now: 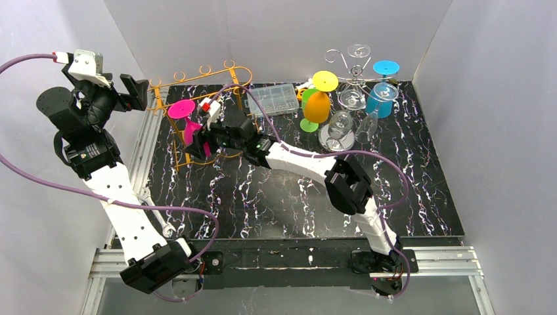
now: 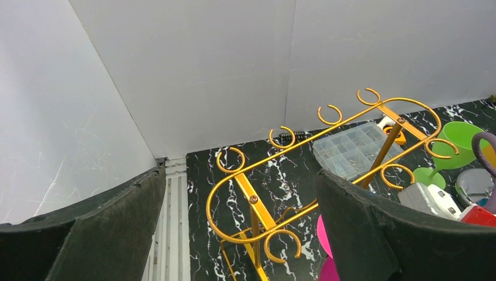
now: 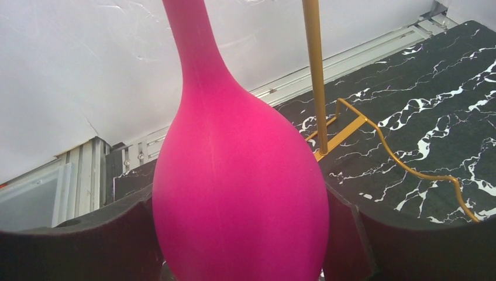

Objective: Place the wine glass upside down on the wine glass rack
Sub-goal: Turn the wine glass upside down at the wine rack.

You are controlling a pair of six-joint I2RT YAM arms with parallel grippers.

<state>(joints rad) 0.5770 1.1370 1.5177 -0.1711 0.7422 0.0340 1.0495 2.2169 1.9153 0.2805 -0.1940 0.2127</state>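
Observation:
The wine glass [image 1: 189,131] is solid pink and hangs upside down, its round foot uppermost beside the gold wine glass rack [image 1: 197,77]. My right gripper [image 1: 197,141] is shut on its bowl. In the right wrist view the pink bowl [image 3: 240,175] fills the gap between both dark pads, with the stem rising beside the rack's gold post [image 3: 314,76]. My left gripper [image 1: 134,92] is raised at the back left, open and holding nothing. From the left wrist view, the left gripper [image 2: 241,175] looks down on the rack's scrolled top [image 2: 257,206].
A clear plastic compartment box [image 1: 276,100] lies behind the rack. At the back right stand an orange and yellow glass [image 1: 317,105], a blue glass [image 1: 381,98], clear glasses [image 1: 338,125] and a silver wire rack [image 1: 355,65]. White walls enclose the black marbled table [image 1: 263,197].

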